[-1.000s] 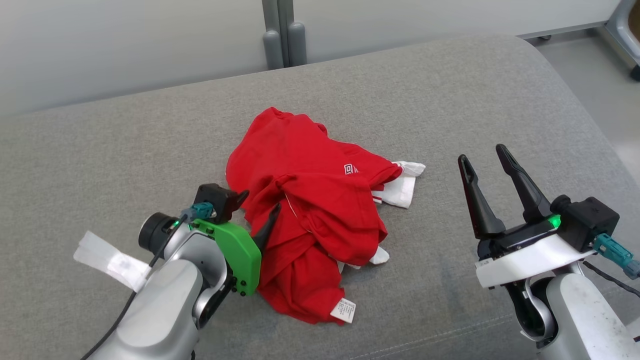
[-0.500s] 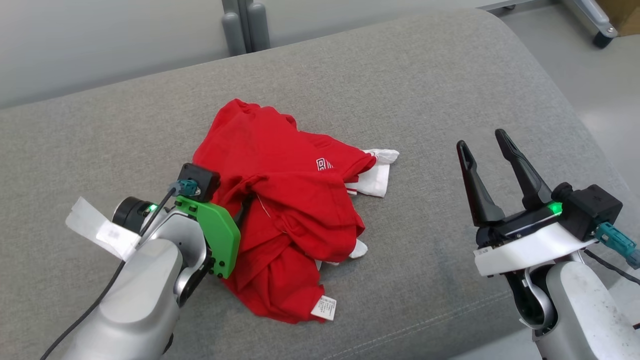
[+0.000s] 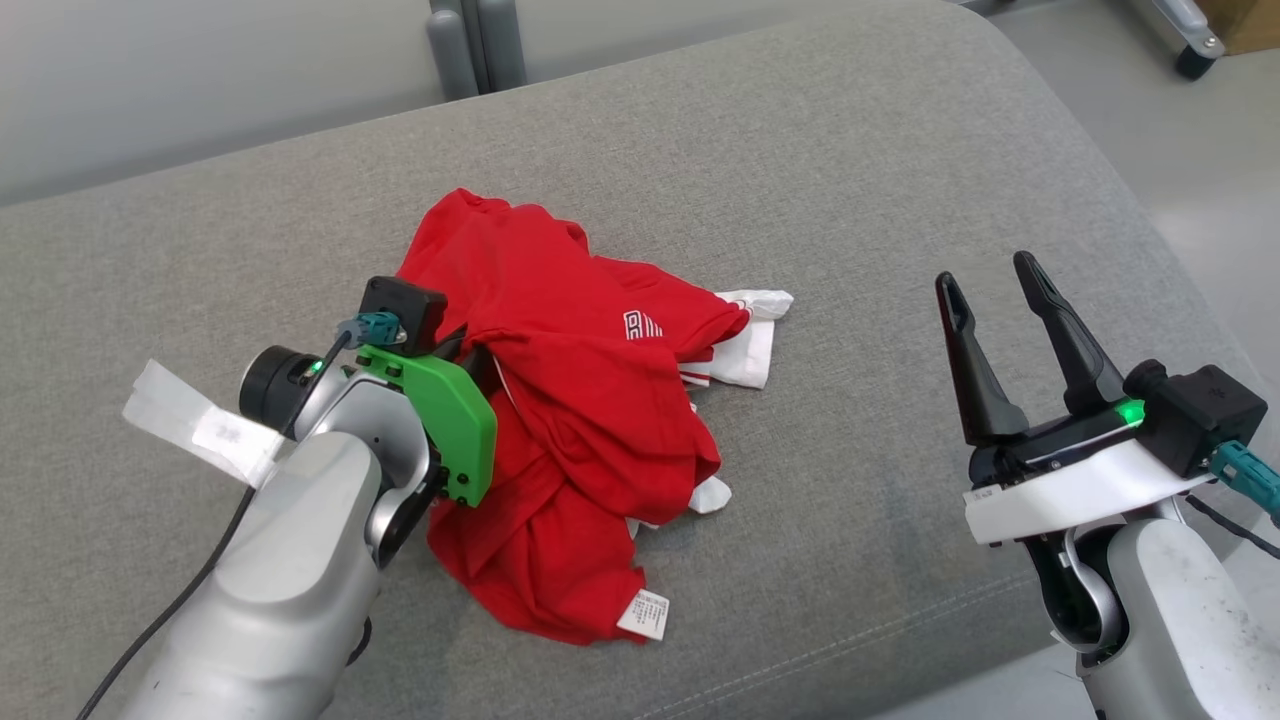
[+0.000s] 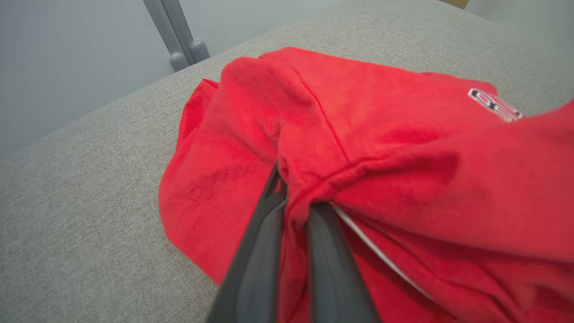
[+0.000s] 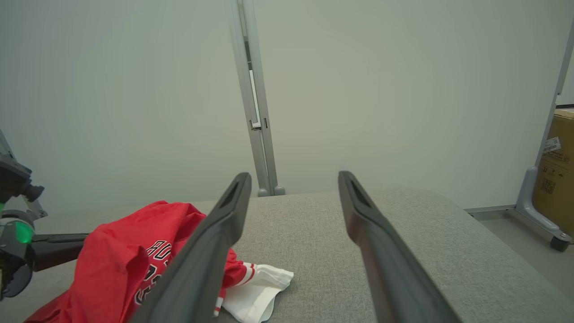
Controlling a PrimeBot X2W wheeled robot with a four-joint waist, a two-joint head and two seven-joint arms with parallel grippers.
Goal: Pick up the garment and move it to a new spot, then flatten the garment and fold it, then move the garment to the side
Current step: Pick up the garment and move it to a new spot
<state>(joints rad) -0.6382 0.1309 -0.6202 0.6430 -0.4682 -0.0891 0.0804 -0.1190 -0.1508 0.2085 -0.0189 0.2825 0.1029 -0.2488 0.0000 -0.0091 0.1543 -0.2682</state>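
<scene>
Left pincer clamped on crumpled red shirt; right pincer open; black lettering partly hidden; white hem tag unreadable.

grey fabric cushion, crumpled red garment with white trim lying near its middle

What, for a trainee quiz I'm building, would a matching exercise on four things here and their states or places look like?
1 left gripper
2 right gripper
3 red shirt
4 white care label

A open, clear of the cloth
B crumpled on the grey cushion
C shut on a fold of the shirt
D at the shirt's near edge

Pairs: 1-C, 2-A, 3-B, 4-D
</scene>
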